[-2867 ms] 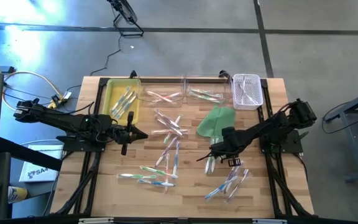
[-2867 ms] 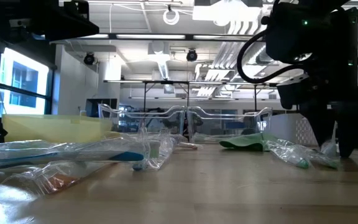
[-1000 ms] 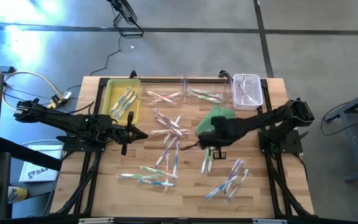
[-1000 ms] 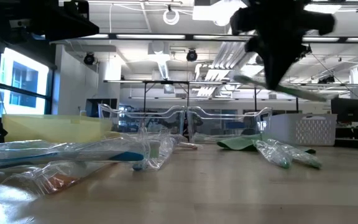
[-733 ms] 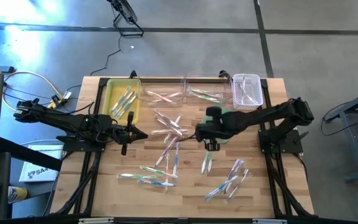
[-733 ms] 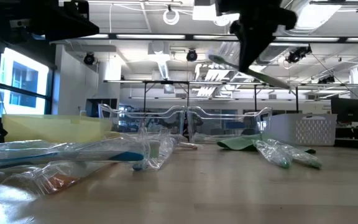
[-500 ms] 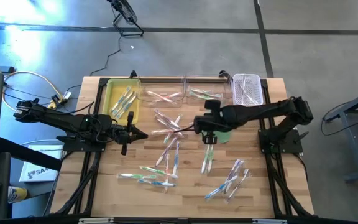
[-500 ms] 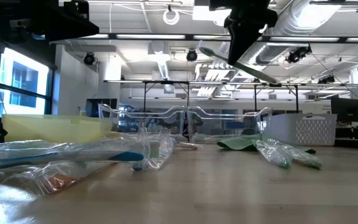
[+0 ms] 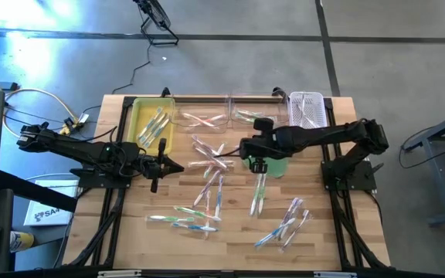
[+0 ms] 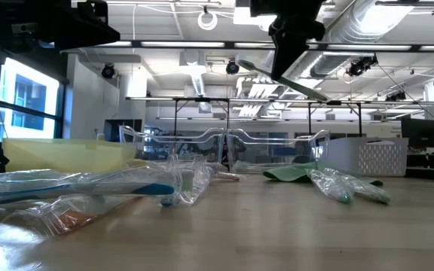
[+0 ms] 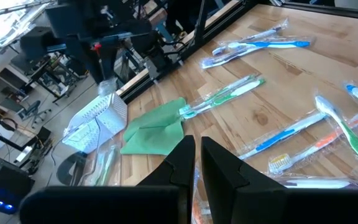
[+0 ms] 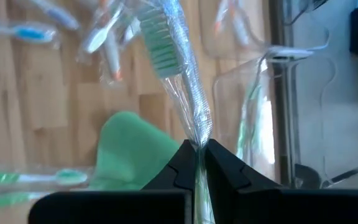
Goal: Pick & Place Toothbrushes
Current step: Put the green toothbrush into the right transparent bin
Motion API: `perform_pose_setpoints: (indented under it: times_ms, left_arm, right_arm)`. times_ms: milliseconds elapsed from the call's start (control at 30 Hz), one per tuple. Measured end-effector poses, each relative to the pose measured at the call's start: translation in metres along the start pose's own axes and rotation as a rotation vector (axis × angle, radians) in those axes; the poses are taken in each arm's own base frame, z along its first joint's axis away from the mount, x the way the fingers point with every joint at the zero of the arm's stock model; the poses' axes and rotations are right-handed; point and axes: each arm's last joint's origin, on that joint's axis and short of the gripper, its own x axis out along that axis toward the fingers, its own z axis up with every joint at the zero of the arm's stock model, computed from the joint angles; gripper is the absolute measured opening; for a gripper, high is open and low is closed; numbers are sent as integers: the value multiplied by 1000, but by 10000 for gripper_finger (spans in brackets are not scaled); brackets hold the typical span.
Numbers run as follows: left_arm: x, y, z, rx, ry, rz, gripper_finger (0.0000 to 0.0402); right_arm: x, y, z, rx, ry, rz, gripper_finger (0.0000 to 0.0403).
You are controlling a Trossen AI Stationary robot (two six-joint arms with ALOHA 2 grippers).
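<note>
My right gripper [image 9: 247,150] hangs high over the table's middle, by the green cloth [image 9: 275,164], shut on a wrapped toothbrush with green bristles [image 12: 161,51]. In the low view this toothbrush [image 10: 307,90] slants well above the table. Several more wrapped toothbrushes lie flat on the wood: a cluster at the centre [image 9: 211,154], some near the front [image 9: 182,219] and some at the front right [image 9: 284,224]. My left gripper [image 9: 178,165] waits shut at the table's left, level above the wood, with nothing in it. My right gripper pinches the toothbrush's wrapped handle [image 12: 197,138] between its two fingers, about mid-length. The fingers come from above and lie across it. The bristle end [image 12: 157,43] sticks out ahead of the fingers. The toothbrush is lifted clear and slants, one end [image 10: 246,65] higher than the other.
Along the far edge stand a yellow tray [image 9: 139,112], two clear trays [image 9: 204,120] [image 9: 255,117] and a white basket [image 9: 307,113], each with toothbrushes inside. Two toothbrushes lie near the cloth.
My right gripper has risen and gone toward the table's far edge and left, carrying the green-bristled toothbrush from over the cloth's near side to its far-left side. It has shut. The toothbrush is now slanted and clear of the table.
</note>
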Motion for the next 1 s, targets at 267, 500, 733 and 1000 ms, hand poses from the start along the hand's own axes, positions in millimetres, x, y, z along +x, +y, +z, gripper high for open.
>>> perform_pose_setpoints:
  times_ms: [267, 500, 733, 1000]
  left_arm:
    - [0, 0, 0, 0, 0, 0, 21]
    - [0, 0, 0, 0, 0, 0, 21]
    - [0, 0, 0, 0, 5, -3, 21]
    - [0, -3, -4, 1, 38, -26, 21]
  right_arm:
    - [12, -27, 15, 56, -124, -52, 10]
    - [27, -64, 16, 102, -146, -115, 10]
    - [46, -113, 4, 200, -144, -103, 10]
    - [73, -157, -17, 315, -200, -55, 10]
